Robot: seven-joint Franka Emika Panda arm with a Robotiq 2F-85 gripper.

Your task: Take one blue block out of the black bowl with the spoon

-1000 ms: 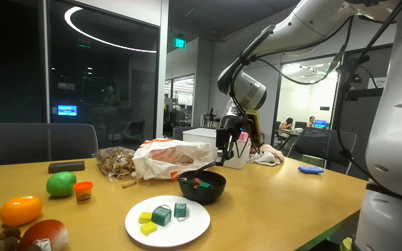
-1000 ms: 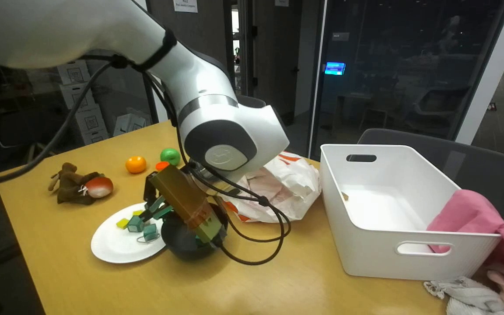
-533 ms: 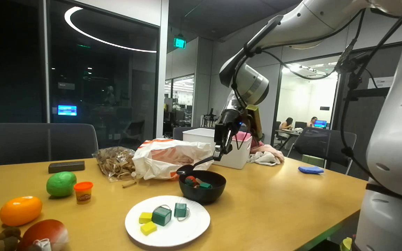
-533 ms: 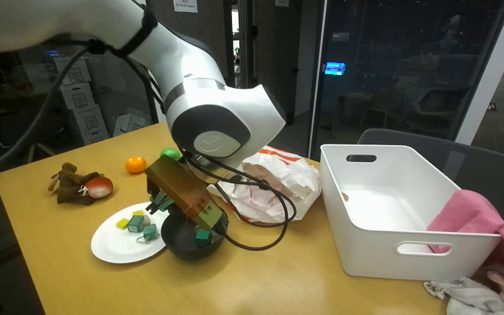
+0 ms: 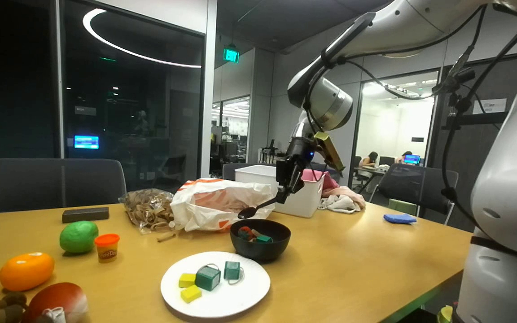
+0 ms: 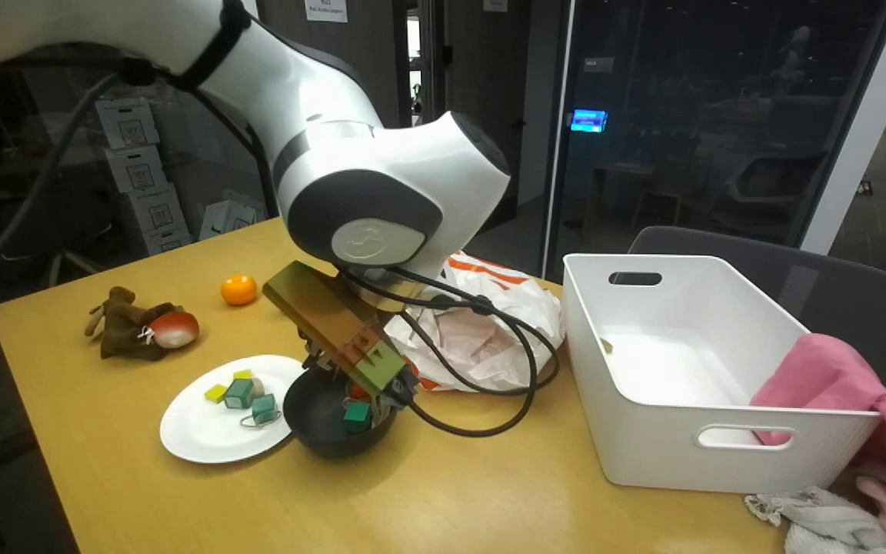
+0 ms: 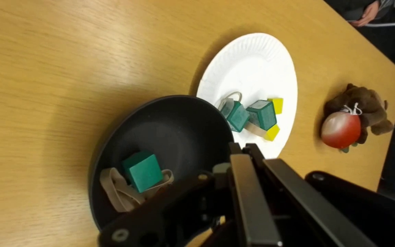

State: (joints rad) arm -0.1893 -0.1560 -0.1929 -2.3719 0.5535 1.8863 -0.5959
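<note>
My gripper [image 5: 281, 196] is shut on the dark handle of a black spoon [image 5: 247, 212] and holds it tilted above the black bowl [image 5: 260, 251]. The spoon's head shows nothing on it. In the wrist view the gripper [image 7: 243, 149] has its fingertips close together over the bowl's edge, and the spoon's head is hidden. A blue-green block [image 7: 146, 173] lies in the bowl [image 7: 183, 137] with tan bands; it also shows in both exterior views [image 5: 264, 239] [image 6: 357, 416]. A red item [image 5: 245, 232] lies beside it.
A white plate [image 5: 240, 296] with blue-green and yellow blocks stands close to the bowl. A white plastic bag [image 5: 222, 211] and a white bin [image 6: 666, 446] stand behind it. A green fruit [image 5: 79, 236], an orange fruit [image 5: 27, 271] and a plush toy [image 6: 131, 327] lie farther off.
The spoon's head was inside the bowl, then rose out over its rim, and is now higher and shifted over the bowl. The gripper has tilted. The block stays in the bowl.
</note>
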